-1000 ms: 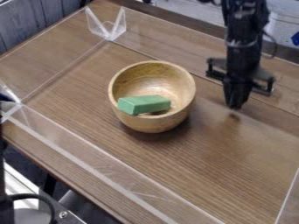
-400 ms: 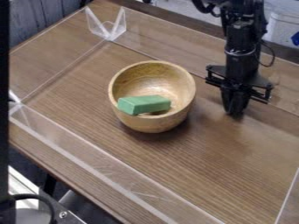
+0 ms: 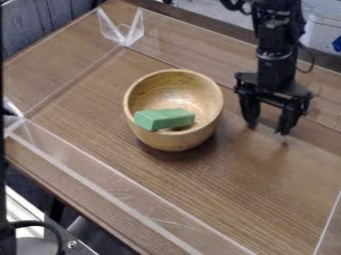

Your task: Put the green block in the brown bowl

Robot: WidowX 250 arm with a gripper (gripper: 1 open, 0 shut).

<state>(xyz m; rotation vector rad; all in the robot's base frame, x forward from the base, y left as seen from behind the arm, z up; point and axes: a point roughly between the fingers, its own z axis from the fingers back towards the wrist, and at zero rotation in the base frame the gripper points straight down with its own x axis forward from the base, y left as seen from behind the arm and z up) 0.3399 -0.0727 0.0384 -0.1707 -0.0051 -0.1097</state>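
Observation:
The green block [image 3: 164, 121] lies tilted inside the brown bowl [image 3: 206, 92], toward its front left. That round wooden bowl sits on the wooden tabletop near the middle of the view. To the right of the bowl my gripper [image 3: 273, 122] hangs from the black arm, pointing down just above the table. Its two fingers stand spread apart with nothing between them, and it is clear of the bowl's rim.
A low clear plastic wall [image 3: 80, 159] fences the tabletop along the front left, with a clear corner bracket [image 3: 127, 30] at the back. Bare wood [image 3: 253, 189] stretches in front of and right of the bowl.
The gripper's fingers were together one second ago and now stand spread apart. The arm stayed to the right of the bowl, and the block has not moved.

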